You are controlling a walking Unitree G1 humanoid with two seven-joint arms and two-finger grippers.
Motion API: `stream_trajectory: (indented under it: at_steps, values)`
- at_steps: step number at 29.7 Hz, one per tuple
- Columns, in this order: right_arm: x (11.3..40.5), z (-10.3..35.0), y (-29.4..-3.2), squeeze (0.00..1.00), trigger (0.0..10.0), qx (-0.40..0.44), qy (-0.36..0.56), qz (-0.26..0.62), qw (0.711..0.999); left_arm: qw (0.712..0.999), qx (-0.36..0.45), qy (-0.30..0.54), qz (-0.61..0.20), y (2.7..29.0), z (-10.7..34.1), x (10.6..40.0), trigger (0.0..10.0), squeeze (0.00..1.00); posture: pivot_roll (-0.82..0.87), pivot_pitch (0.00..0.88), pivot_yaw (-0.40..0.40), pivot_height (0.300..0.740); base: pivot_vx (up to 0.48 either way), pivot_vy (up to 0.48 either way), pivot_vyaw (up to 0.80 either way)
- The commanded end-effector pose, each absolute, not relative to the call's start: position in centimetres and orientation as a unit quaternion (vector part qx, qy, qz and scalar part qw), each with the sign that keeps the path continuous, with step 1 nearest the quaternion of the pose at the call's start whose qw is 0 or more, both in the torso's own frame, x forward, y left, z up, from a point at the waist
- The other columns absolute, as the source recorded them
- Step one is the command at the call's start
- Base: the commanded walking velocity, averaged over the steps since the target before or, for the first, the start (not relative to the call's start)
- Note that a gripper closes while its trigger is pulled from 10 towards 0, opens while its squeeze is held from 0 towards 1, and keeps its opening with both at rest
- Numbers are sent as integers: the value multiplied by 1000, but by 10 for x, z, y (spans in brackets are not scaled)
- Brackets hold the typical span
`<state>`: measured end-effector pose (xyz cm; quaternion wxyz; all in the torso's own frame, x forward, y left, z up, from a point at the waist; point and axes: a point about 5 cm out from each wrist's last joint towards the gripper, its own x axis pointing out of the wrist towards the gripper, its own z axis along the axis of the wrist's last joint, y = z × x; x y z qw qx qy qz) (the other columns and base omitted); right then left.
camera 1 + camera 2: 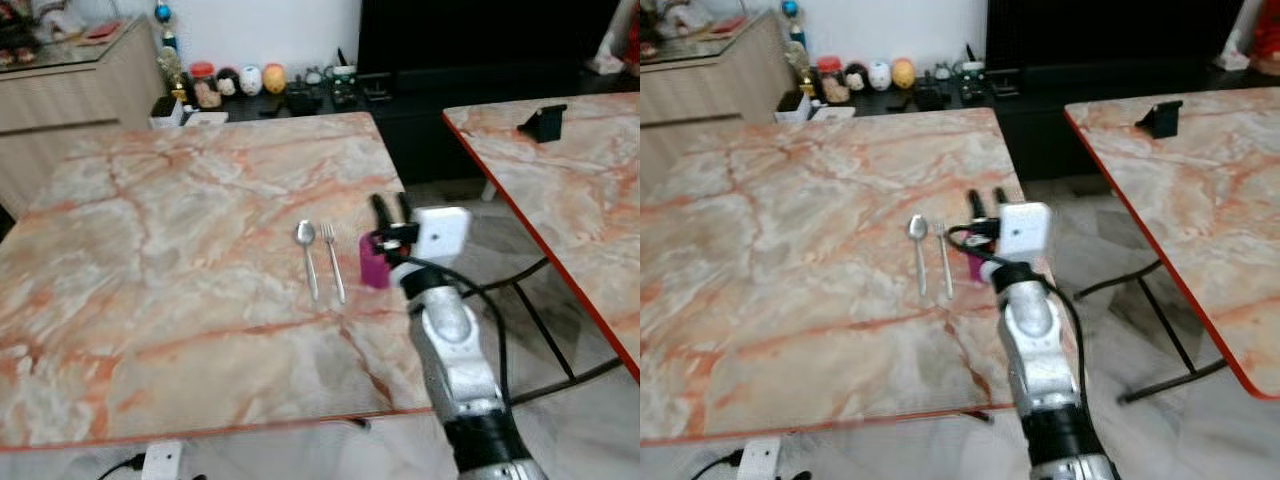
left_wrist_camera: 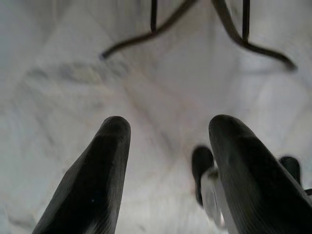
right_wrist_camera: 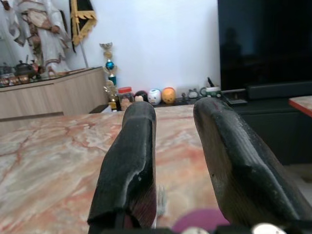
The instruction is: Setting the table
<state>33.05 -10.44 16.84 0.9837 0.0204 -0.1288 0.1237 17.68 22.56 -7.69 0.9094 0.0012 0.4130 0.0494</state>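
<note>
Right end effector [image 1: 392, 208] spread, empty, over worktop [image 1: 150, 290]. Spoon [image 1: 307, 255] and fork [image 1: 333, 260] lie just left of it. Risk: a sideways sweep could skew the 2 pieces.

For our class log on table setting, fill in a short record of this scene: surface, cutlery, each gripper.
Surface: marble table
Cutlery: spoon and fork side by side, spoon to the left
Right gripper: above the table, just right of the fork, fingers open, empty
Left gripper: open, pointing at the floor
</note>
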Motion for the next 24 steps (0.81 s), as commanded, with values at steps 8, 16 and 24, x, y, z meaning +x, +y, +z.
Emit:
stream_trajectory:
  at_steps: [8,16,24]
  values:
    - [331,177,-93,1000,10000,-41,-81,194,977,900,0,433,52,225,-83,166,10000,0,-91,0,79,740,0,0,0]
    - [326,186,-88,1000,10000,-151,0,248,957,899,0,434,52,225,-83,166,10000,0,-97,0,79,740,0,0,0]
    - [325,187,-102,1000,10000,-234,56,225,944,899,-1,436,49,225,-83,166,10000,0,-101,0,84,740,0,0,0]
